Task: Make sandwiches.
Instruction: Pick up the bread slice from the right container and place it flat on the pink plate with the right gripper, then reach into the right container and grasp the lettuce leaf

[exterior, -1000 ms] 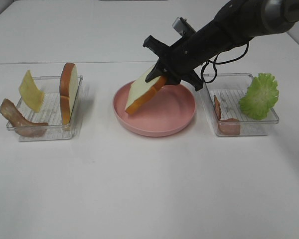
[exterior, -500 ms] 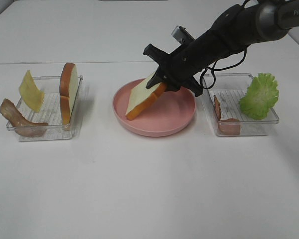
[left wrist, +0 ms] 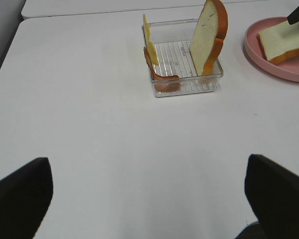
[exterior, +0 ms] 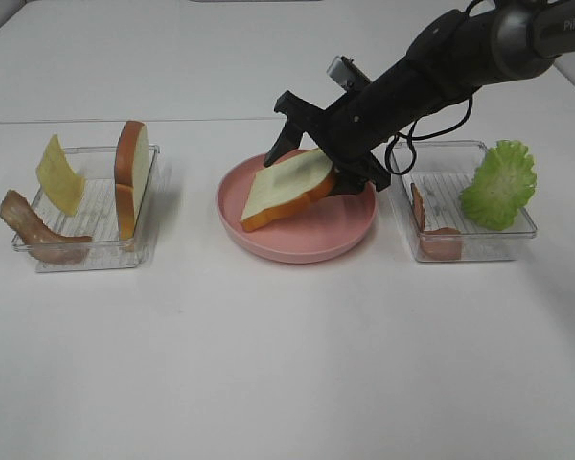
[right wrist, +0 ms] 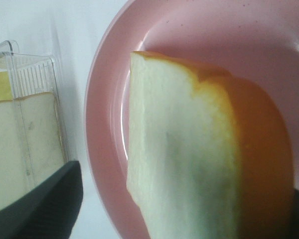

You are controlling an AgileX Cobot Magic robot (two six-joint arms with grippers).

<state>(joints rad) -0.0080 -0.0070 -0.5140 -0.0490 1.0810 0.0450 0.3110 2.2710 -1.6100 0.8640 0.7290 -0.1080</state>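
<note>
Exterior high view: a bread slice (exterior: pixel 283 187) lies tilted in the pink plate (exterior: pixel 297 251), between the spread jaws of the right gripper (exterior: pixel 316 168), seemingly released. The left tray (exterior: pixel 86 254) holds cheese (exterior: pixel 59 174), bacon (exterior: pixel 34 230) and an upright slice (exterior: pixel 131 177). The right tray (exterior: pixel 479 251) holds lettuce (exterior: pixel 500 184) and brown strips (exterior: pixel 439 240). Wide bench (exterior: pixel 287 364) stretches in front. The left gripper (left wrist: pixel 149 199) gapes, holding nothing.

Bright even light, soft shadow under pink plate (exterior: pixel 297 253), bread slice (right wrist: pixel 184 159) blurred up close in right wrist view
</note>
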